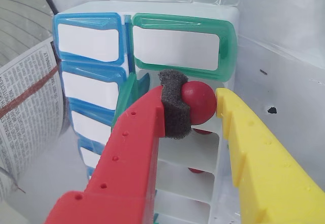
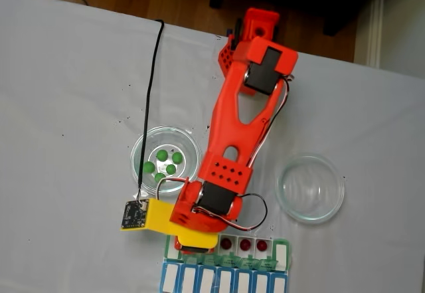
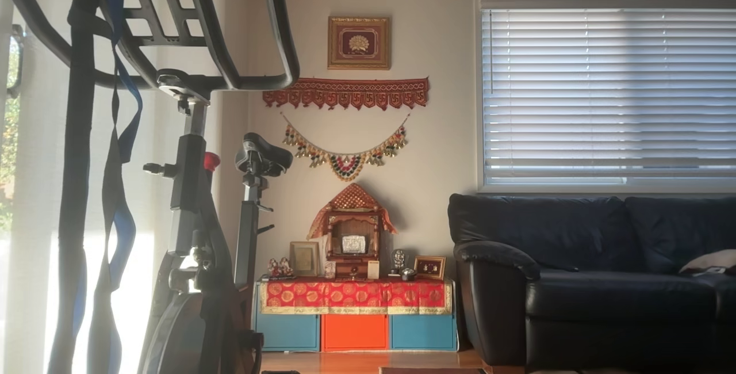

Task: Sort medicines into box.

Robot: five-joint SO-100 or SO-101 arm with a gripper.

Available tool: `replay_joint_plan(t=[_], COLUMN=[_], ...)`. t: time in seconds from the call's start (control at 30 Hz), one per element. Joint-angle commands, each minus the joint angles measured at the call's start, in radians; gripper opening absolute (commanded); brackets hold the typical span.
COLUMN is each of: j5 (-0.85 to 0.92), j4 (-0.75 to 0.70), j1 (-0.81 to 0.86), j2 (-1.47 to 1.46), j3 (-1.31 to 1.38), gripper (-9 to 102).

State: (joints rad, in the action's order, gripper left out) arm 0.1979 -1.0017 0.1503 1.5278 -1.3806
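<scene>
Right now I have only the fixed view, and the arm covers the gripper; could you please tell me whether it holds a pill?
Observer: Yes. In the wrist view the gripper is shut on a dark red pill.
Operator: Thank you. Is it over the box?
Observer: Yes, the pill hangs above the open compartments of the green row of the box.
Operator: How is it gripped?
Observer: A grey foam pad on the red finger presses it against the yellow finger.
</scene>
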Motion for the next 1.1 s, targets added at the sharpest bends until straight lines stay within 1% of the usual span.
replay_joint_plan(t=[0.0, 0.13, 0.3, 0.7, 1.07], j5=[0.003, 0.011, 0.026, 0.069, 0.063], j4=[0.012, -0.064, -0.14, -0.138, -0.129], j1=[-0.041, -0.035, -0.029, 0.015, 0.008], j2=[0.087, 0.126, 0.095, 0.055, 0.028], j3=[0.006, 0.005, 0.061, 0.149, 0.17], gripper=[1, 1, 1, 1, 1])
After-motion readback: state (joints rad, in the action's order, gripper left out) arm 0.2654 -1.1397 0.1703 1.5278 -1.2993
